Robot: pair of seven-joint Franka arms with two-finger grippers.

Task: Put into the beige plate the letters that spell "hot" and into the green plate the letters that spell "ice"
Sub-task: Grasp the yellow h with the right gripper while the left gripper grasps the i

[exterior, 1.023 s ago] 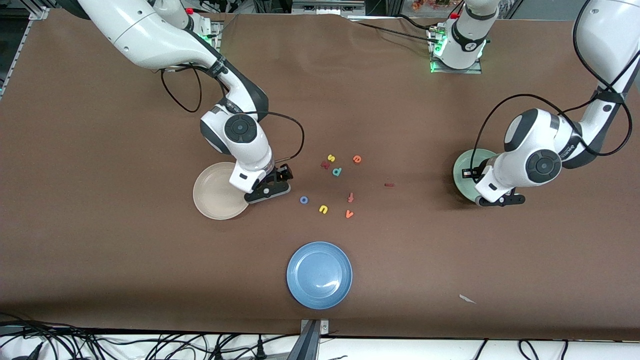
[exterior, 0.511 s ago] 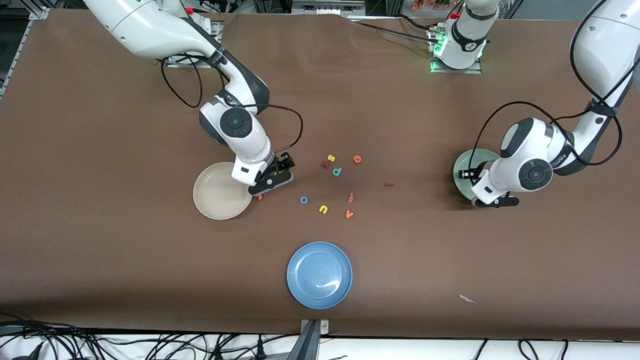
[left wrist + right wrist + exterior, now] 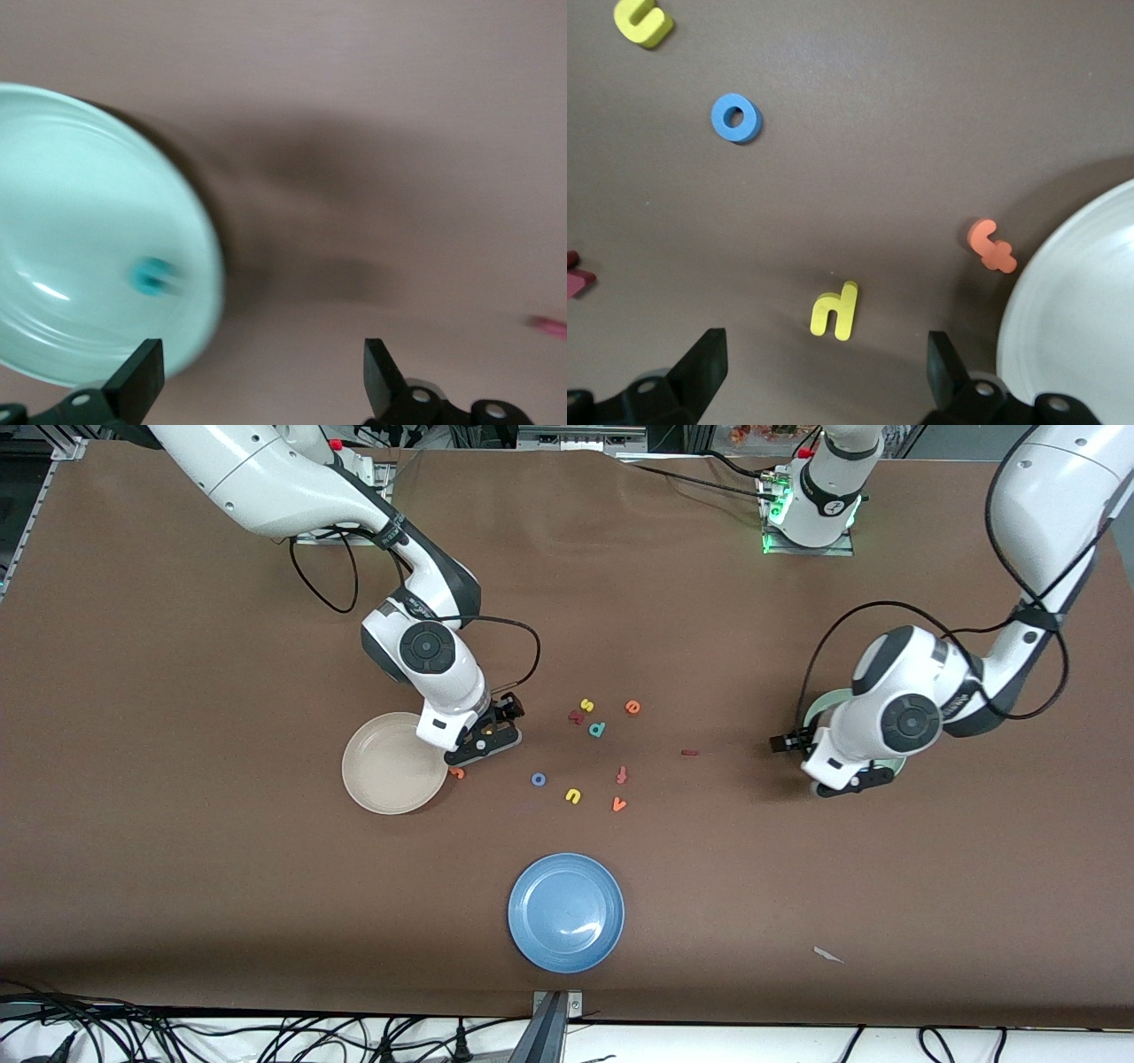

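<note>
Brown cloth table (image 3: 221, 868), cables along its near edge. My left gripper (image 3: 261, 385): jaws wide, empty, over the green plate (image 3: 80, 230)'s rim, teal c (image 3: 152, 275) inside. My right gripper (image 3: 824, 381): wide, empty, over yellow h (image 3: 835, 311). Orange t (image 3: 991, 247) touches the beige plate (image 3: 381, 779) at three o'clock. Blue o (image 3: 539, 779) on cloth.

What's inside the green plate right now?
In the left wrist view, one teal letter lies in the green plate, blurred. From the front, the left arm covers most of that plate, so anything else there can't be ruled out.
</note>
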